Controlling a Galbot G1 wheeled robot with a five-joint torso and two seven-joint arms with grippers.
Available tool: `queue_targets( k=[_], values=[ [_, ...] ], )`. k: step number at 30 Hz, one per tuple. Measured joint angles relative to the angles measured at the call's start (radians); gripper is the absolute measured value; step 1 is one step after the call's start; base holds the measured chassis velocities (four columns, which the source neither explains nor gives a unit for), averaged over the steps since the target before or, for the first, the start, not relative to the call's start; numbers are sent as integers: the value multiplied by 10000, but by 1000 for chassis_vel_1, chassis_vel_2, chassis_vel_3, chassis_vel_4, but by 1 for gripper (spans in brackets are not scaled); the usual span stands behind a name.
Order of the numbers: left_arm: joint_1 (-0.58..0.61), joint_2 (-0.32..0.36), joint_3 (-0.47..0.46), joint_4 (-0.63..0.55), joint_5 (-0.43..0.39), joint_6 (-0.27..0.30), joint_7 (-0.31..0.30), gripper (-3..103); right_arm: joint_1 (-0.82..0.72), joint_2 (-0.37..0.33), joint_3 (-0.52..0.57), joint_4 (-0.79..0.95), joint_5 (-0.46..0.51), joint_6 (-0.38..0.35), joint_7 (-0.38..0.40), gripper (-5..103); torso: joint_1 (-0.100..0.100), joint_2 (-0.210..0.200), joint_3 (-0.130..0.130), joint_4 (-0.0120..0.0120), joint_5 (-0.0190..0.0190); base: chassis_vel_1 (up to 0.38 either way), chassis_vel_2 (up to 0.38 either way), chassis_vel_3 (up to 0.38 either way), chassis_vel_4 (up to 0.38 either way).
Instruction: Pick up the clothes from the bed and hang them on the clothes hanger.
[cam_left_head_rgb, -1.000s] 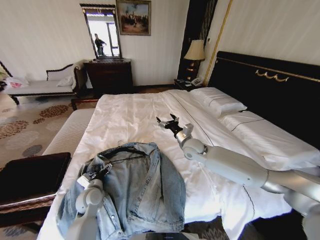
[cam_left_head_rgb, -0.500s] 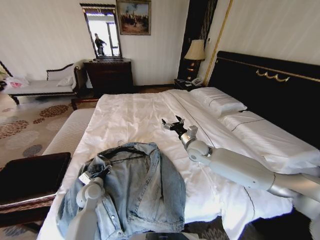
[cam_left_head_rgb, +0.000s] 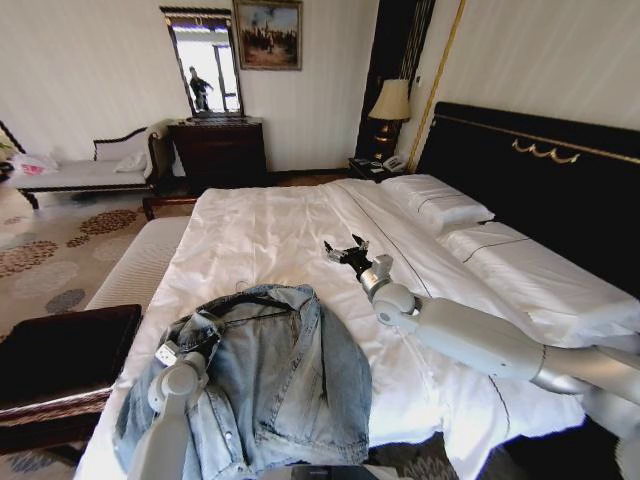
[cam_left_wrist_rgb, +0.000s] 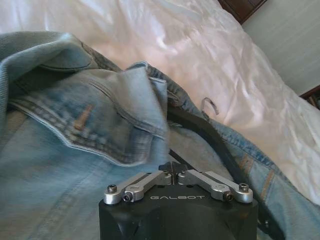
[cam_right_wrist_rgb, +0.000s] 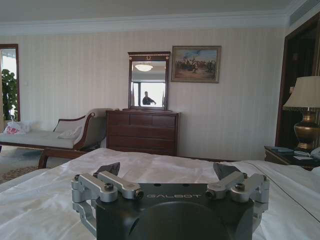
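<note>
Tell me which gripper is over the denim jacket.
The left gripper, shut, over the denim jacket by its collar; the right gripper is open above bare sheet.

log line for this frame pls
left gripper: shut, over denim jacket collar | hanger: inside jacket | right gripper: open, above bed | jacket: on bed

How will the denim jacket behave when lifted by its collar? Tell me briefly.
The denim jacket lies crumpled in folds, so it will probably sag. Spread wide, it seems fairly heavy. The left pincer, shut, hovers beside the hanger inside it, which may slip out.
</note>
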Motion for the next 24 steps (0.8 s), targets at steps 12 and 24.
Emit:
queue_targets(
  k=[12, 24],
  values=[
    [-11, 35, -9, -5, 250, -146, 101, 0, -8, 202, -113, -295, -218, 40, 109, 100, 0, 0, 0, -1, 0, 0, 0, 0, 0],
    [622, -236, 214, -490, 2241, -575, -159, 31, -111, 302, -108, -517, -357, 49, 106, 100, 0, 0, 0, 0, 1, 0, 0, 0, 0]
  ],
)
